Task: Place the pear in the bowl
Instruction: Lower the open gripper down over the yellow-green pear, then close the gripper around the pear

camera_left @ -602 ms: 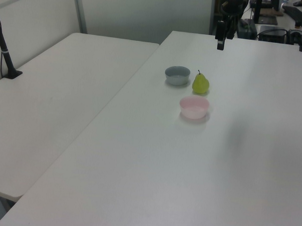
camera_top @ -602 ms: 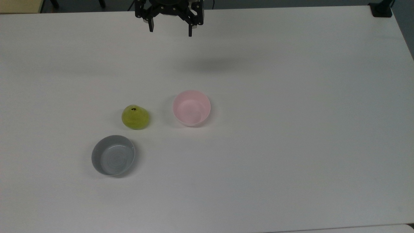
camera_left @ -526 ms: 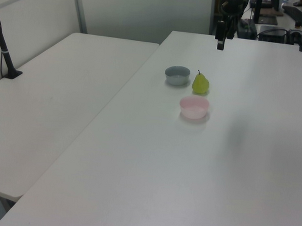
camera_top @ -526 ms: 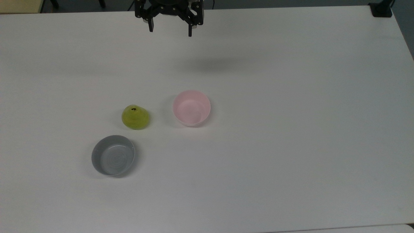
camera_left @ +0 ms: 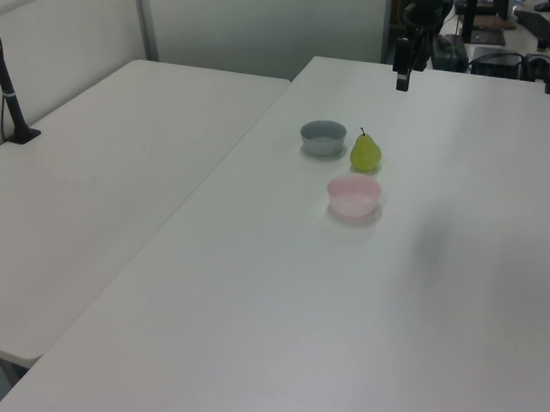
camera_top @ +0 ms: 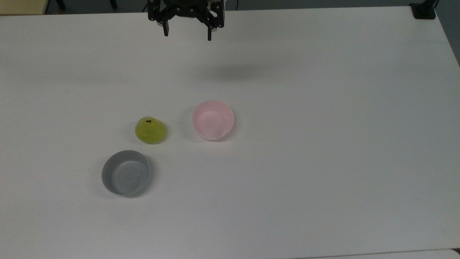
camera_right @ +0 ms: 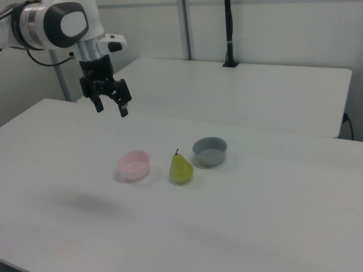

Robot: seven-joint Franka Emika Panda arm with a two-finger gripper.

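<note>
- We count one pear (camera_top: 150, 130) (camera_left: 366, 152) (camera_right: 181, 167), yellow-green, standing upright on the near table (camera_top: 323, 144).
- We count two bowls: one pale pink bowl (camera_top: 212, 119) (camera_left: 354, 195) (camera_right: 134, 164) and one grey bowl (camera_top: 125, 172) (camera_left: 323, 137) (camera_right: 210, 151).
- We count one robot arm (camera_right: 54, 22), carrying one gripper (camera_top: 187, 34) (camera_right: 111, 108) with two black fingers set apart.
- We count two white tables: the near one bearing the three items, and a second table (camera_left: 93, 189) (camera_right: 244, 90) just beside it.
- We count one black post (camera_right: 228, 31) (camera_left: 8, 89) clamped on the second table.
</note>
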